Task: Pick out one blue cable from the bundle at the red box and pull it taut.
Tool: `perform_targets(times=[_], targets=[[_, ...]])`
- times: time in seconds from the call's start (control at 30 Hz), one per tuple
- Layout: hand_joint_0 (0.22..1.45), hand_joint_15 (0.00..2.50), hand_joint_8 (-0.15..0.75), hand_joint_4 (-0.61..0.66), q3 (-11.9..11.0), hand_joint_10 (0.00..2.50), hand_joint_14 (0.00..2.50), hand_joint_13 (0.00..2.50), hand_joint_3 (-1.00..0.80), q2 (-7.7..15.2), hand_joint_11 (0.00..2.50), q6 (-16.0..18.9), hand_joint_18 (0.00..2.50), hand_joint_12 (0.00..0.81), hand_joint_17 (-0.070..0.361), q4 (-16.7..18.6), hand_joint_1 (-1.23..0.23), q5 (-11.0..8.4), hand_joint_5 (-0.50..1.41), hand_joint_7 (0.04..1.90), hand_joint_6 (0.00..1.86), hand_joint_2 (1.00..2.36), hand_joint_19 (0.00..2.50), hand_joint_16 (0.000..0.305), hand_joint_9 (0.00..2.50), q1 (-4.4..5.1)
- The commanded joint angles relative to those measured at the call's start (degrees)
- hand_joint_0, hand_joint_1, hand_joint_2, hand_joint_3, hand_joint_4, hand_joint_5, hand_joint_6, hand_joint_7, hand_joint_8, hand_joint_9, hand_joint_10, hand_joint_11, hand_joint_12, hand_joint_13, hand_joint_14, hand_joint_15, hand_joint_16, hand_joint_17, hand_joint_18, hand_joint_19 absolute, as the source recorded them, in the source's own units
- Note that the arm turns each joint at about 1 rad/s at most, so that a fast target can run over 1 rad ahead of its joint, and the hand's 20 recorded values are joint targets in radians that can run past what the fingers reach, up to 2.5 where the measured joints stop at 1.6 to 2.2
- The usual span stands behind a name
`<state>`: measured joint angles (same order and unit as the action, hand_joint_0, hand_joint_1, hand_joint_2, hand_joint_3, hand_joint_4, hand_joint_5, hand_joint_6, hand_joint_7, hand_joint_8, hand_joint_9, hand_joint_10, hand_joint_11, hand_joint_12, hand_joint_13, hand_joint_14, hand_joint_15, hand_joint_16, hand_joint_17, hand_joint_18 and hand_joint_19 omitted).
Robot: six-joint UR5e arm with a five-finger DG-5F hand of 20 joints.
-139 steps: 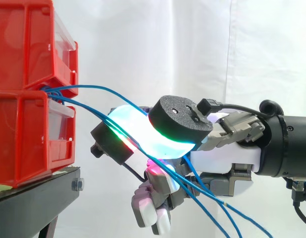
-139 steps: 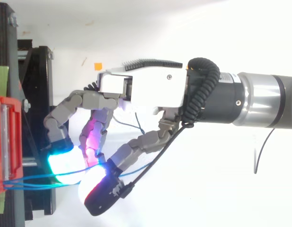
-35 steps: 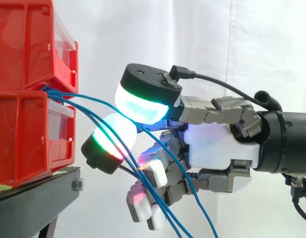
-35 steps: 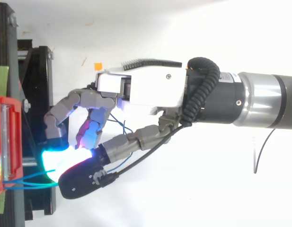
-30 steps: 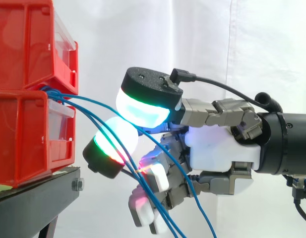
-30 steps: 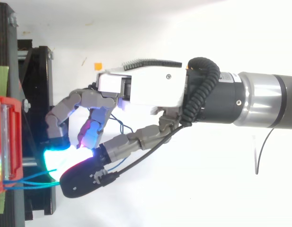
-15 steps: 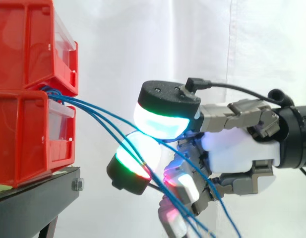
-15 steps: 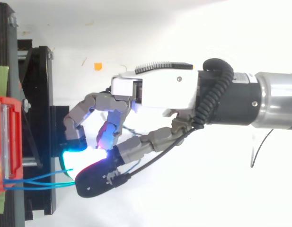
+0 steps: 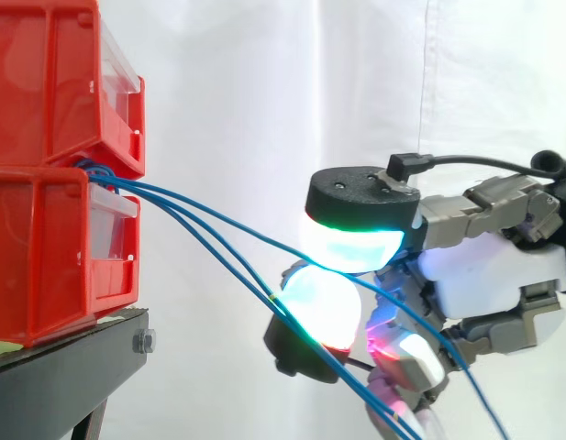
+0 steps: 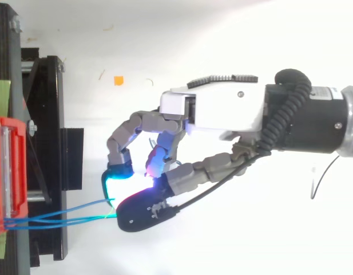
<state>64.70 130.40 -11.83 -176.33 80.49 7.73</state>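
Several thin blue cables [image 9: 264, 237] come out between the two stacked red bins [image 9: 44, 247] and slant down to the right. My hand [image 9: 503, 275] sits right of the bins, about mid-height. Its curled thumb and one finger pinch the uppermost cable between their glowing pads [image 9: 351, 246]. That cable runs almost straight from the bins to the pinch. The other cables cross in front of the lower pad and drop out of view. From above, the hand [image 10: 216, 112] reaches leftward, and the cables [image 10: 62, 219] stretch from the red bin [image 10: 6, 172] to its fingertips.
The bins rest on a black stand [image 9: 72, 367] at the left edge, with a bolt at its corner. A white curtain hangs behind. A small orange mark [image 10: 118, 80] lies on the white floor beyond the stand [image 10: 50, 114].
My hand has drawn back to the right, away from the bins, keeping its pinch. The blue cables between bins and fingertips have lengthened and straightened.
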Motion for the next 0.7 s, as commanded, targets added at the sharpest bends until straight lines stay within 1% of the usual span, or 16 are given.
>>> perform_targets(times=[0.0, 0.03, 0.07, 0.1, 0.13, 0.17, 0.23, 0.3, 0.37, 0.4, 0.5, 0.57, 0.63, 0.67], targets=[[0.69, 0.60, 0.318, -0.08, 1.57, 0.02, 0.02, 0.99, -0.10, -1.72, 0.66, 0.40, 0.83, 0.434, 0.132, -1.38, -0.79, -0.95, -0.14, 1.02, 0.94, 1.02, 0.72, 0.058, 1.21, 0.26], [0.69, 0.59, 0.320, -0.08, 2.97, 0.03, 0.02, 0.99, -0.10, -2.60, 0.66, 0.49, 0.83, 0.436, 0.130, -1.30, -0.79, -1.39, -0.14, 1.03, 0.94, 1.02, 0.71, 0.058, 1.21, 0.44], [0.69, 0.59, 0.323, -0.08, 4.73, 0.02, 0.02, 0.99, -0.11, -3.92, 0.65, 0.67, 0.83, 0.435, 0.129, -1.12, -0.79, -2.36, -0.14, 1.02, 0.94, 1.02, 0.71, 0.057, 1.21, 0.62], [0.69, 0.58, 0.322, -0.08, 5.70, 0.02, 0.02, 0.99, -0.11, -4.45, 0.65, 0.75, 0.83, 0.434, 0.129, -1.03, -0.79, -2.80, -0.14, 1.01, 0.94, 1.02, 0.71, 0.057, 1.21, 0.79], [0.69, 0.59, 0.324, -0.07, 7.02, 0.02, 0.02, 0.99, -0.11, -5.50, 0.66, 0.84, 0.82, 0.436, 0.128, -0.59, -0.79, -3.85, -0.14, 1.01, 0.94, 1.02, 0.70, 0.057, 1.22, 0.97], [0.69, 0.60, 0.321, -0.07, 9.13, 0.02, 0.02, 1.00, -0.12, -7.08, 0.69, 0.93, 0.82, 0.435, 0.126, 0.46, -0.79, -5.87, -0.14, 1.01, 0.94, 1.02, 0.69, 0.056, 1.22, 1.32], [0.69, 0.60, 0.321, -0.06, 10.80, 0.03, 0.02, 1.01, -0.12, -8.32, 0.70, 0.93, 0.82, 0.436, 0.125, 1.69, -0.79, -7.37, -0.14, 1.00, 0.94, 1.02, 0.70, 0.056, 1.23, 1.58], [0.69, 0.61, 0.320, -0.06, 13.96, 0.02, 0.02, 1.02, -0.11, -10.34, 0.70, 1.11, 0.82, 0.436, 0.124, 3.36, -0.79, -9.04, -0.14, 1.00, 0.94, 1.02, 0.70, 0.055, 1.24, 2.11], [0.69, 0.66, 0.321, -0.07, 15.28, 0.02, 0.03, 1.05, -0.11, -11.30, 0.74, 1.55, 0.82, 0.440, 0.123, 3.63, -0.79, -9.30, -0.14, 1.00, 0.94, 1.02, 0.71, 0.055, 1.25, 2.46], [0.69, 0.66, 0.319, -0.06, 15.54, 0.03, 0.03, 1.05, -0.11, -11.30, 0.75, 1.81, 0.83, 0.437, 0.123, 3.63, -0.79, -9.30, -0.14, 1.02, 0.94, 1.02, 0.71, 0.055, 1.26, 2.55], [0.69, 0.75, 0.324, -0.07, 15.63, 0.03, 0.03, 1.11, -0.11, -11.57, 0.89, 3.39, 0.84, 0.434, 0.121, 2.84, -0.78, -9.30, -0.14, 1.01, 0.94, 1.02, 0.70, 0.054, 1.32, 2.73], [0.69, 0.87, 0.323, -0.07, 15.63, 0.03, 0.03, 1.18, -0.11, -11.57, 1.00, 4.71, 0.85, 0.433, 0.120, 1.87, -0.78, -9.30, -0.14, 1.01, 0.94, 1.02, 0.71, 0.053, 1.41, 2.81], [0.69, 0.97, 0.316, -0.07, 15.63, 0.03, 0.03, 1.23, -0.12, -11.48, 1.03, 4.97, 0.86, 0.428, 0.118, 1.69, -0.78, -9.30, -0.14, 1.01, 0.94, 1.02, 0.72, 0.053, 1.41, 2.90], [0.69, 1.05, 0.323, -0.07, 15.63, 0.03, 0.03, 1.25, -0.12, -11.48, 1.07, 5.68, 0.88, 0.414, 0.118, 1.87, -0.78, -9.30, -0.14, 1.00, 0.94, 1.02, 0.74, 0.052, 1.43, 3.08]])
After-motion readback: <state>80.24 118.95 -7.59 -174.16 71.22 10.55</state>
